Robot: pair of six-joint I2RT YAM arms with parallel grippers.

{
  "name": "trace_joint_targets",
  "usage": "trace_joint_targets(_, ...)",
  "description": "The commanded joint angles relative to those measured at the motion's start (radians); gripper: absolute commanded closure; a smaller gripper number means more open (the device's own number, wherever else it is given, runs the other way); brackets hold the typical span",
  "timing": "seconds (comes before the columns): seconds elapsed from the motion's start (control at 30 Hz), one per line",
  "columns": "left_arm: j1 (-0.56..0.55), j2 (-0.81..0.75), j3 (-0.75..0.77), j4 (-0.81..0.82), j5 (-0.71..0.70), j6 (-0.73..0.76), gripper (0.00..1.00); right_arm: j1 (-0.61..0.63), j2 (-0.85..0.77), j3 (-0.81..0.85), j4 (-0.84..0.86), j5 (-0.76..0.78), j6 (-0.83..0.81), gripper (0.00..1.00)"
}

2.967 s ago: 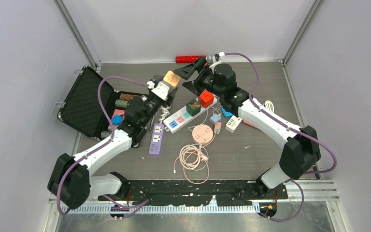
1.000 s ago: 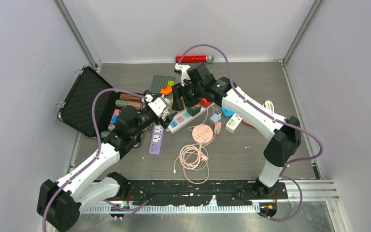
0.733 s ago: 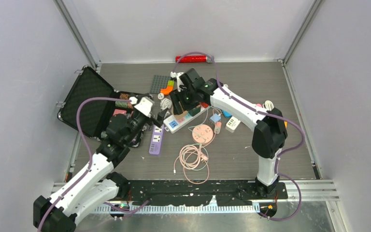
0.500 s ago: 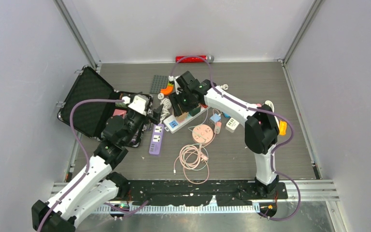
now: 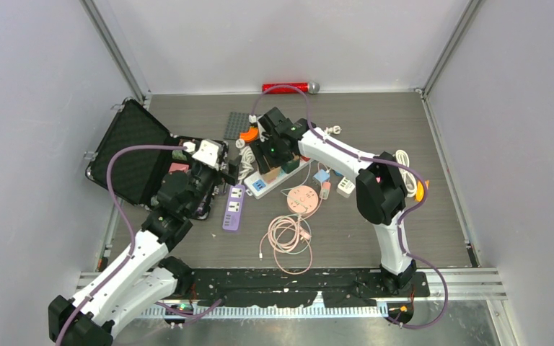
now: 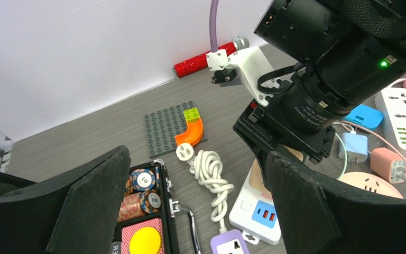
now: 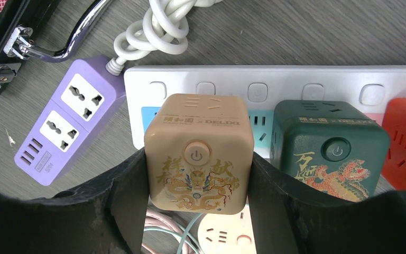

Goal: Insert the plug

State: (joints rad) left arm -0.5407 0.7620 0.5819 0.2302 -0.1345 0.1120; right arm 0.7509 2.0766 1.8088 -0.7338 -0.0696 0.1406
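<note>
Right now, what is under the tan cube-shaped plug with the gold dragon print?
A long white power strip lies under the tan cube plug, held in the right gripper. A blue socket face peeks out at its left. The cube hides its prongs and the socket below.

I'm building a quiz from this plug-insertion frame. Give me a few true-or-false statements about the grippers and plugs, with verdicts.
1. The right gripper is closed on the tan cube plug. True.
2. The left gripper is holding the purple power strip. False: its fingers are spread open and hold nothing.
3. A green cube plug sits on the white power strip, right beside the tan cube plug. True.
4. The purple power strip has a plug in one of its sockets. False: both of its sockets are empty.
</note>
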Motion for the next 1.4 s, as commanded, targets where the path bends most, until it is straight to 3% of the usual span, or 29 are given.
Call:
trace_joint_targets(0.0,0.003,0.003,0.042,0.017,-0.035,-0.003,0.01,0.005,-0.018,0.025,0.002,0.009,-0.006,0.95)
trace_joint_targets(1.37,0.005,0.031,0.051,-0.014,-0.103,0.021,0.00,0.015,0.042,-0.004,-0.096,0.019,-0.056,0.95)
